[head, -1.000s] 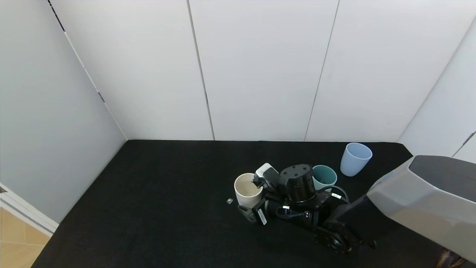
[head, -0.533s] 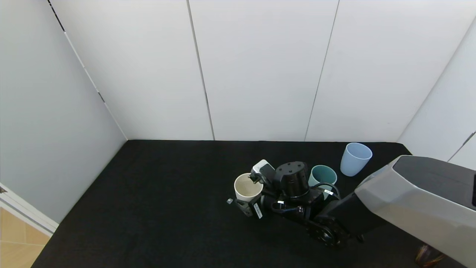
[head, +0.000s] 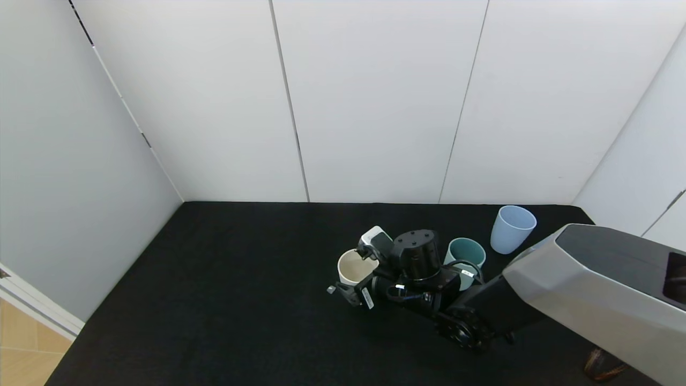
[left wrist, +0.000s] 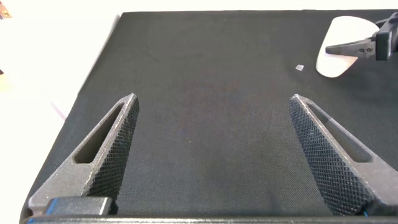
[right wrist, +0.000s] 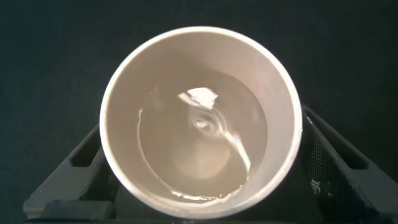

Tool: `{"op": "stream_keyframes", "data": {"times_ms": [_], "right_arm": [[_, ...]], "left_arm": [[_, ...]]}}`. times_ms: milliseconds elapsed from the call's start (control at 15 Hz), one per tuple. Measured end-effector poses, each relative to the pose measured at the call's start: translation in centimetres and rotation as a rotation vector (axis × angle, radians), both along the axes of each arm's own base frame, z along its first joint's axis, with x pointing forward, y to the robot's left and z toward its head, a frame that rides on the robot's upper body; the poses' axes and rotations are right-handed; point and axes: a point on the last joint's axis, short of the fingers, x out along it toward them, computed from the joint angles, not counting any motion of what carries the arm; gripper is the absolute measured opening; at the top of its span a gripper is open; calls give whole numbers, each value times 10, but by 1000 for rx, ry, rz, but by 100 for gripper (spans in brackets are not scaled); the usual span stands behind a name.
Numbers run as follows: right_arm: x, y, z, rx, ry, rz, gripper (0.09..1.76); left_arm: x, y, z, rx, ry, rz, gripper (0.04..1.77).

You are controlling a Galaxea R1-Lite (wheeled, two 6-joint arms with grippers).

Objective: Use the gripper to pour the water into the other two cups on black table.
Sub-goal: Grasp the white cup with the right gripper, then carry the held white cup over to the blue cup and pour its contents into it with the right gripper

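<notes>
1. The left gripper (left wrist: pixel 211 155) is held up over the bare left part of the black table (head: pixel 225 300), well apart from the cups. Its two fingers stand wide apart with nothing between them. It has no role in this step, I think.

2. The cream-white cup (head: pixel 352 268) stands upright on the table, left of the other two. In the right wrist view the water (right wrist: pixel 202 146) is seen inside the cream-white cup (right wrist: pixel 200 121), with a moving surface.

3. The right gripper (head: pixel 358 273) is around this cup: one finger (right wrist: pixel 81 168) shows at each side of the wall, spread wide and not yet pressed on it, so the cup is not held. To do the step well, it should close slowly and evenly at the middle of the wall, so that the cup neither slides nor tips, and lift only when the grip is firm. The lift should be straight and slow, to keep the water from spilling.

4. The teal-green cup (head: pixel 465 254) stands upright just to the right, partly hidden behind the arm. It is close, so the carry should be short and careful not to knock it.

5. The light blue cup (head: pixel 512 229) is farthest right, near the back wall, upright and free.
</notes>
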Motion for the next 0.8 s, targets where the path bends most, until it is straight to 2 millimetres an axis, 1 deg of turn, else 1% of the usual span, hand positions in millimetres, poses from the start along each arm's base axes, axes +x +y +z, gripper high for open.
{"op": "stream_keyframes", "data": {"times_ms": [333,400,467,533,800], "right_arm": [[1,1,1,4,-8,1,171],[1,1,0,4,-7,0,160],[1,1,0,4,-6,0,142],[1,1,0,4,-7,0,135],[1,0,-1,2,-6,-5,132]], "left_arm": [[0,0,0,0,0,0,172],[0,0,0,0,0,0,172],[0,0,0,0,0,0,172],[0,0,0,0,0,0,172],[0,0,0,0,0,0,172]]}}
